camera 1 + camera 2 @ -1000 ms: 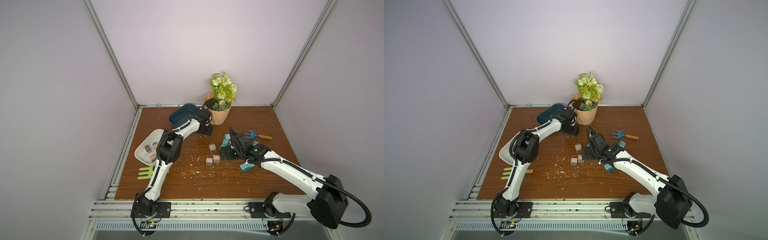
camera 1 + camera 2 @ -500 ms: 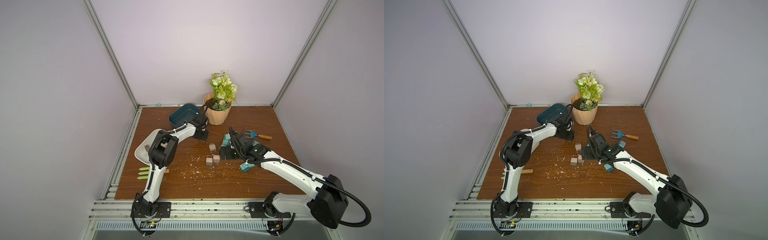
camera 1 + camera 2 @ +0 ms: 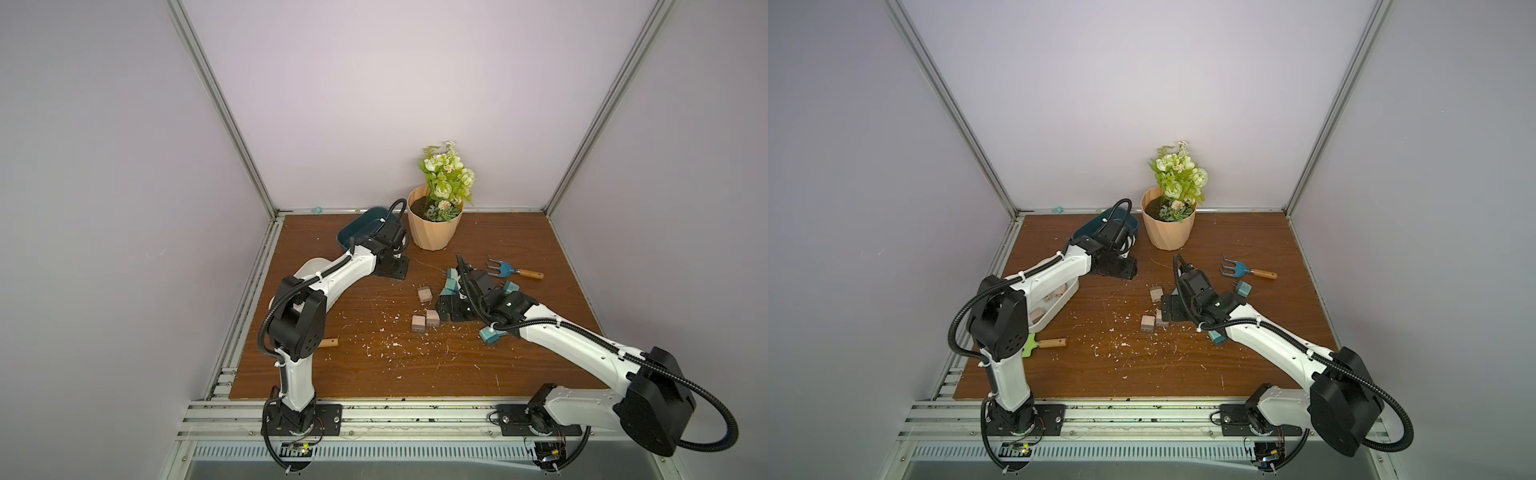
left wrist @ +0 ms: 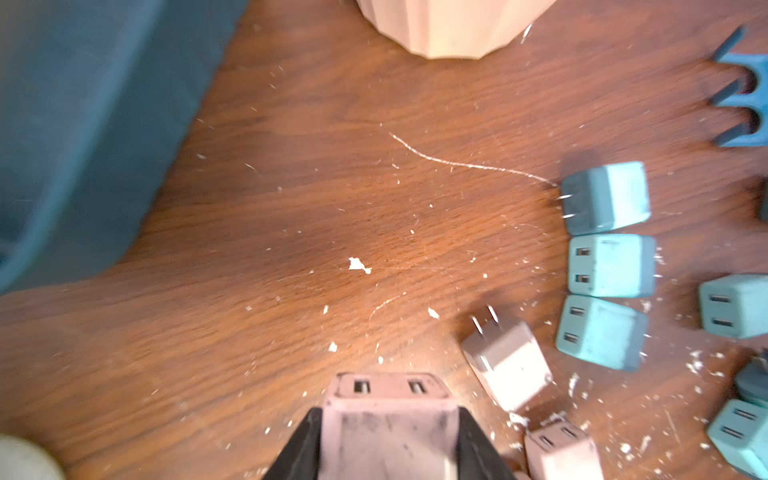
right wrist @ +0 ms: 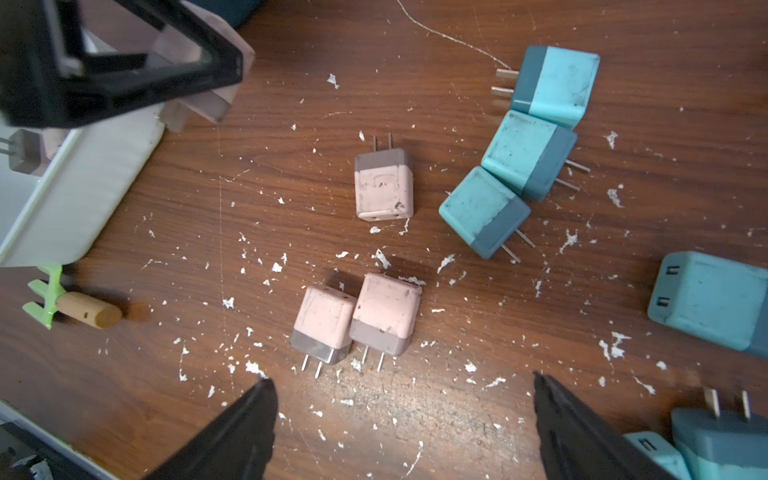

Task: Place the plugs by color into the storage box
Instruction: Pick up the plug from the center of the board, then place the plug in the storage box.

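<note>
Left tool (image 4: pixel 386 436) is clenched on a beige-pink cube-shaped plug (image 4: pixel 390 388). Its two black fingers (image 4: pixel 303 440) press opposite sides of the plug, and the face with two slots points outward. In both top views this tool sits left of centre, just beside the dark teal oblong tray (image 3: pixel 353 226) and near the peach faceted flowerpot (image 3: pixel 434 230).

The right tool (image 5: pixel 403 415) is released, jaws spread wide with nothing between them, and hangs over the brown wooden desk (image 5: pixel 208 199) at mid-frame in both top views.

Three loose beige-pink plugs (image 5: pixel 384 185) lie on the desk near the centre: one alone, and two touching side by side with prongs pointing the same way. Just right of them in the top views, three teal cube-shaped plugs (image 5: pixel 528 153) lie in a touching row, with further teal ones close around the right tool.

At the left of a top view, partly behind the left arm, the white oblong tray (image 3: pixel 1063 306) holds several pink plugs (image 3: pixel 1059 290).

A blue garden fork with a wooden handle (image 3: pixel 500 270) lies right of centre. A green garden fork (image 3: pixel 1030 347) lies at lower left, just beside the white tray. White flakes (image 5: pixel 380 257) litter the wood.
</note>
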Action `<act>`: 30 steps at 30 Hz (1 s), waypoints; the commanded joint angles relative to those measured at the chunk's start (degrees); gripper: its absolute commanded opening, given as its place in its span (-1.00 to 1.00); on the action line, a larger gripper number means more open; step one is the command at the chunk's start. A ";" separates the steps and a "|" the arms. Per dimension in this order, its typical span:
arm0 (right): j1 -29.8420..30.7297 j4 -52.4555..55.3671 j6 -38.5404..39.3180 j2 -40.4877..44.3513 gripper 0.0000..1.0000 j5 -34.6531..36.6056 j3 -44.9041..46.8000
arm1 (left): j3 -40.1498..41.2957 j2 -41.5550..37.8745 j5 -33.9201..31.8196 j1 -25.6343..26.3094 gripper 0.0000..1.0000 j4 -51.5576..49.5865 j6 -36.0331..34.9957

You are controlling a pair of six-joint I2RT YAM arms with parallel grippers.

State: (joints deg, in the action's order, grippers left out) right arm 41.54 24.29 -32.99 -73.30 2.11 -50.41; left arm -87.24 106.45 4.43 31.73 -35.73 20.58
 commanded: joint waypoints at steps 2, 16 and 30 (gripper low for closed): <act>0.02 -3.49 0.82 -1.68 0.97 -1.59 -0.64 | 1.92 -5.77 -2.10 -2.59 -0.24 -5.38 1.55; 0.28 -6.09 3.02 -6.80 0.97 -4.42 -3.04 | 16.29 -19.19 2.56 -33.51 -0.35 -6.72 -5.63; 0.91 -5.18 2.61 -6.80 0.97 -3.94 -2.90 | 15.46 -7.75 2.74 -40.16 -0.34 -0.91 -5.39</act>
State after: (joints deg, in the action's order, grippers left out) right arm 42.02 19.49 -30.33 -81.49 -1.85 -52.64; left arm -69.60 97.69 7.03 -8.05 -38.46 14.68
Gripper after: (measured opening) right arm 0.984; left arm 0.470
